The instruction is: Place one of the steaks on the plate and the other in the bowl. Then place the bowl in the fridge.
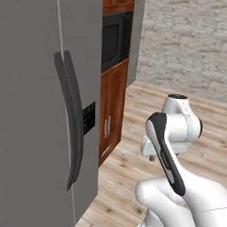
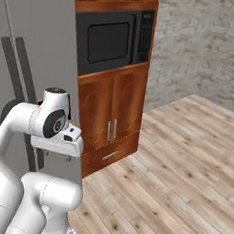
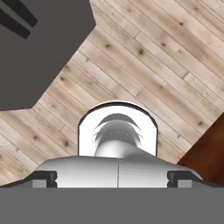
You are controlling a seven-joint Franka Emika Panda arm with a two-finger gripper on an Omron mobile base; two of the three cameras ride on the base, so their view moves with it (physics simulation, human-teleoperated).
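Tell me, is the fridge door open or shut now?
Shut. In the left base view the fridge doors lie flush, their dark handles side by side, and no shelves show.

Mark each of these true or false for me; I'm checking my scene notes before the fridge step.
1. The fridge doors are shut. True.
2. A microwave sits built into the wooden cabinets beside the fridge. True.
3. The pincer is clamped on the bowl. False: its fingertips stand wide apart with nothing between them, pointing down at the wooden floor.
4. The floor is tiled in white. False: it is pale wooden planks.
5. The fridge has round knobs. False: it has long dark vertical handles.
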